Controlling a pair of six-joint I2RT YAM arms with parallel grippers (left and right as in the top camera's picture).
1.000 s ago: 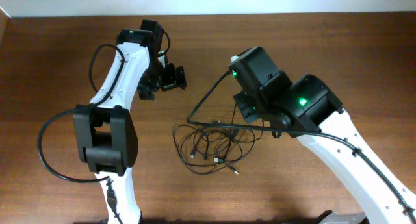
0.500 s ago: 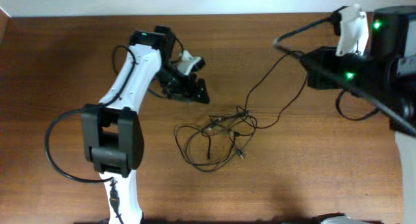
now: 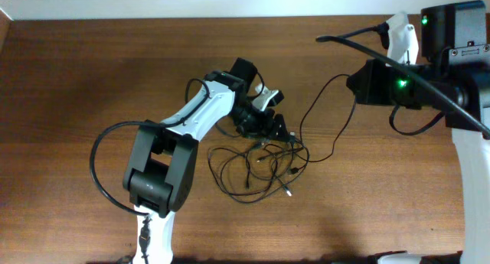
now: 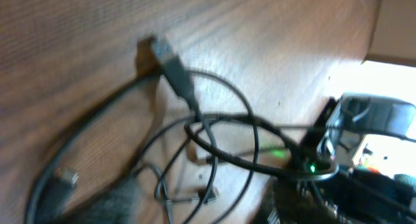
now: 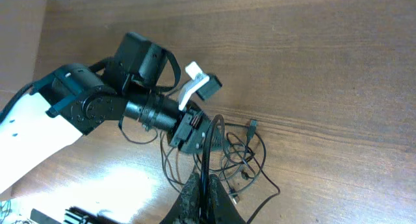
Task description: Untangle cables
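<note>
The cables [image 3: 256, 161] lie as a loose black tangle at mid-table. One strand [image 3: 337, 138] runs up and right out of the tangle to my right gripper [image 3: 360, 86]. In the right wrist view that gripper [image 5: 203, 198] is shut on this thin cable [image 5: 207, 152]. My left gripper [image 3: 277, 130] sits at the tangle's upper edge, also seen from the right wrist [image 5: 195, 134]. In the left wrist view its blurred fingers [image 4: 107, 204] stand apart, with several strands and a small plug [image 4: 208, 195] between them. A larger plug [image 4: 172, 62] lies further out.
The wooden table [image 3: 92, 80] stretches to the left and in front. The left arm's thick black cable [image 3: 103, 153] loops beside its base. The right arm [image 3: 452, 88] stands high at the right edge, with its own thick cable [image 3: 348, 38].
The left arm has swung right and down onto the tangle, and its jaws have narrowed. The right arm has drawn one strand out toward the upper right, and the tangle has shifted slightly right.
</note>
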